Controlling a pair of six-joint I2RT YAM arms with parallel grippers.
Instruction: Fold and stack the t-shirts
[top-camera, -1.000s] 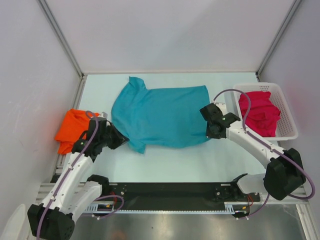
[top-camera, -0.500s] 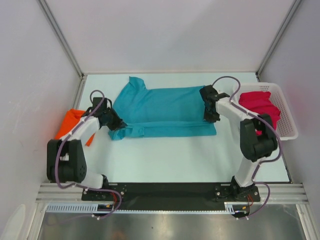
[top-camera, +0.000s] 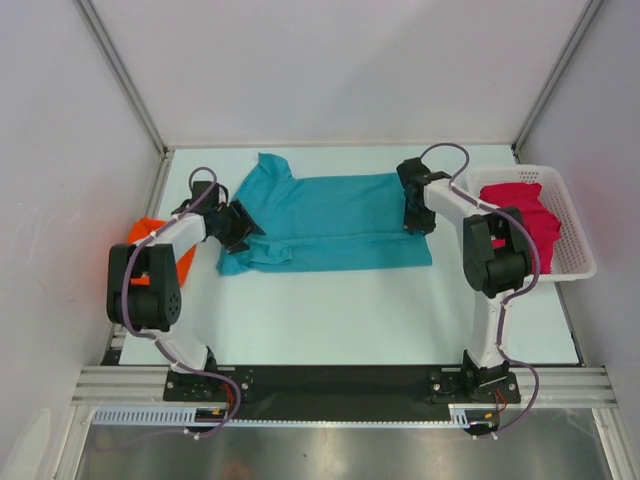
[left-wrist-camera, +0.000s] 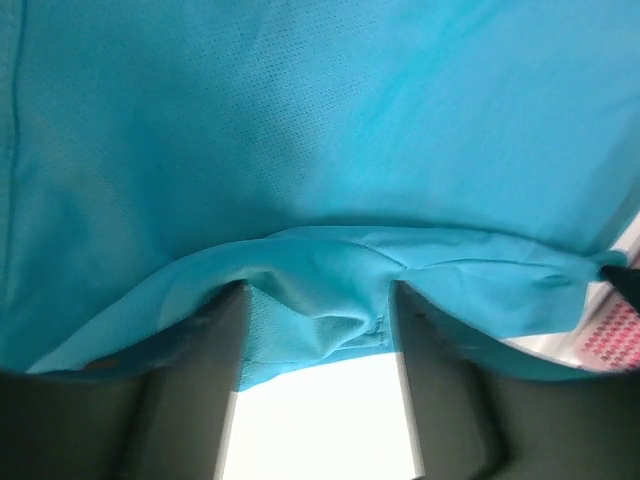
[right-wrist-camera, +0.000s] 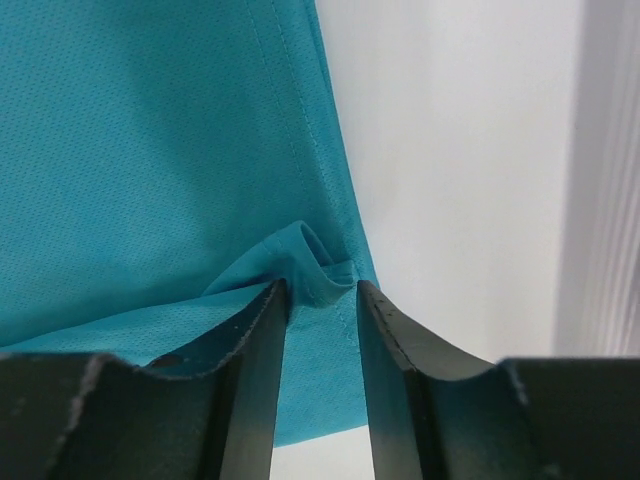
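Nearest the arm bases, an open stretch of the table is noted. Beyond it, the teal t-shirt is found across the middle with only its near side folded in lengthwise, sleeve end to the left.

The left gripper is set at that end. Its fingers are seen well apart, with a loose fold of teal cloth between them, not pinched. The right gripper is set at the hem end. Its fingers are parted narrowly, and a small pucker stands between the tips with no firm pinch evident.

The orange t-shirt is recorded at the left table edge, and the magenta t-shirt in the basket at far right.

The step is judged to be the letting-go of the lengthwise fold. Next, both grippers would need to be lifted clear without dragging cloth. A crosswise fold would later be required.
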